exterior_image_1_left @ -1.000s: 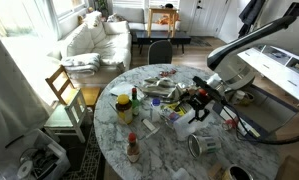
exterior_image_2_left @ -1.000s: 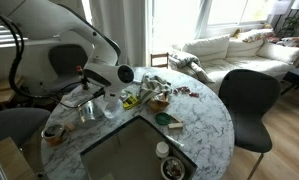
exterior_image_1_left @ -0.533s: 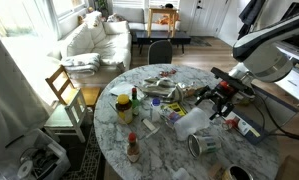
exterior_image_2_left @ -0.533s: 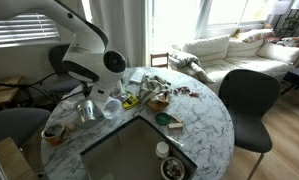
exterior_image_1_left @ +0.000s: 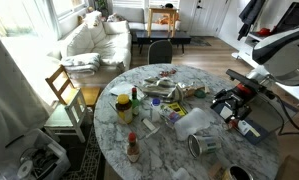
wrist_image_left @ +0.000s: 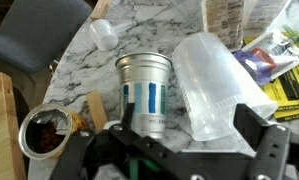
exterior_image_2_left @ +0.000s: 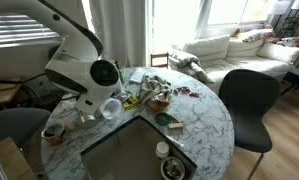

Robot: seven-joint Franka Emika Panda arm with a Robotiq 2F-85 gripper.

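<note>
Arm [exterior_image_1_left: 281,50] has swung outward — jaws spread over metal cup [wrist_image_left: 144,92].

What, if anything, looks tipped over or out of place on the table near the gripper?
The clear plastic cup lies on its side on the marble table, beside the striped metal can, just ahead of the open gripper. Nothing seems spilled from it.

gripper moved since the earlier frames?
Yes. In an exterior view the gripper has shifted rightward, farther from the yellow jar standing on the table.
</note>
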